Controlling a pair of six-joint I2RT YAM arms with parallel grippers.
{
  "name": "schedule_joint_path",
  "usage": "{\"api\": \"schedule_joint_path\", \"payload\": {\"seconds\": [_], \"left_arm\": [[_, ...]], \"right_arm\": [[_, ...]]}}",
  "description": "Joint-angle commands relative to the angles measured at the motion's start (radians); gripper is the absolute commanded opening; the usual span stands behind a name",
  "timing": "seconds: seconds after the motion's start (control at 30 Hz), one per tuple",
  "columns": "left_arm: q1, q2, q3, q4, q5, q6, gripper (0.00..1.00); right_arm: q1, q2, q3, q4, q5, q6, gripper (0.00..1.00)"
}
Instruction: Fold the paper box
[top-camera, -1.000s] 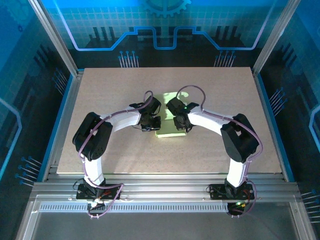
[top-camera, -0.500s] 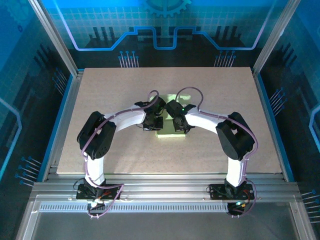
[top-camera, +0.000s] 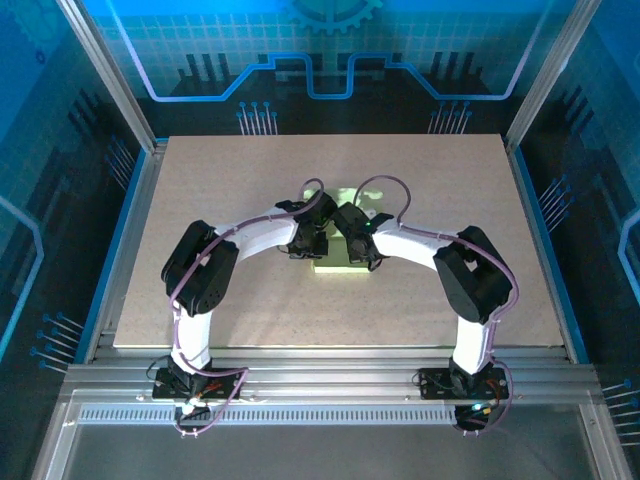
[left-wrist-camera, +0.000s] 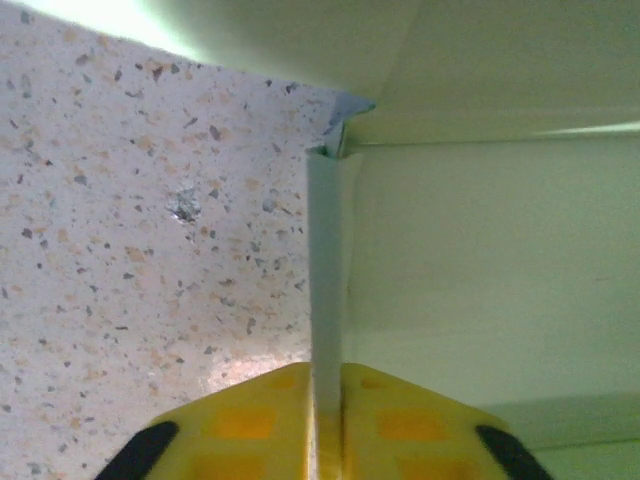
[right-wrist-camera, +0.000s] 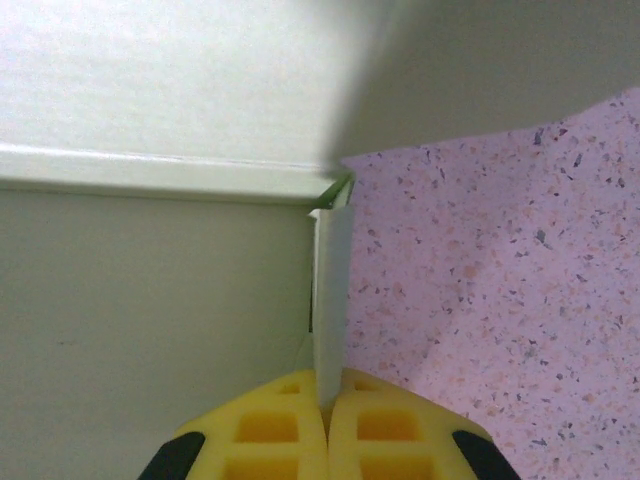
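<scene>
speckled table (top-camera: 250, 170), arms (top-camera: 255, 235) over paper box (top-camera: 335, 266)

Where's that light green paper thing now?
The pale lime-green card box lies at the centre of the speckled beige table, top view, between the left pincer and right pincer, each pinching a flap.
</scene>
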Motion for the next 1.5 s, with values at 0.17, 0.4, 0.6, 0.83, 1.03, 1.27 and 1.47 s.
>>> {"api": "schedule_joint_path", "payload": {"seconds": [0.17,0.4,0.6,0.83,1.03,1.27,1.47], "left_arm": [[0.007,-0.062,-0.072,0.010,0.000,-0.006,0.34],[0.018,-0.130,-0.070,0.025,0.042,-0.006,0.54],[0.020,-0.153,-0.087,0.050,0.068,-0.017,0.73],[0.033,-0.219,-0.143,0.125,0.099,-0.021,0.89],[0.047,-0.233,-0.175,0.154,0.112,-0.026,0.89],[0.069,-0.204,-0.221,0.218,0.225,-0.065,0.57],[0.063,-0.158,-0.185,0.201,0.218,-0.070,0.41]], "right_arm": [[-0.007,0.003,-0.036,-0.068,0.040,0.017,0.00],[-0.007,-0.007,-0.035,-0.072,0.048,0.026,0.10],[-0.005,-0.032,-0.037,-0.066,0.056,0.020,0.36],[-0.005,-0.105,-0.077,-0.005,0.035,-0.010,0.57],[-0.010,-0.152,-0.102,0.044,-0.026,-0.031,0.60],[-0.040,-0.160,-0.121,0.069,-0.096,-0.013,0.45],[-0.040,-0.122,-0.109,0.047,-0.060,-0.001,0.36]]}}
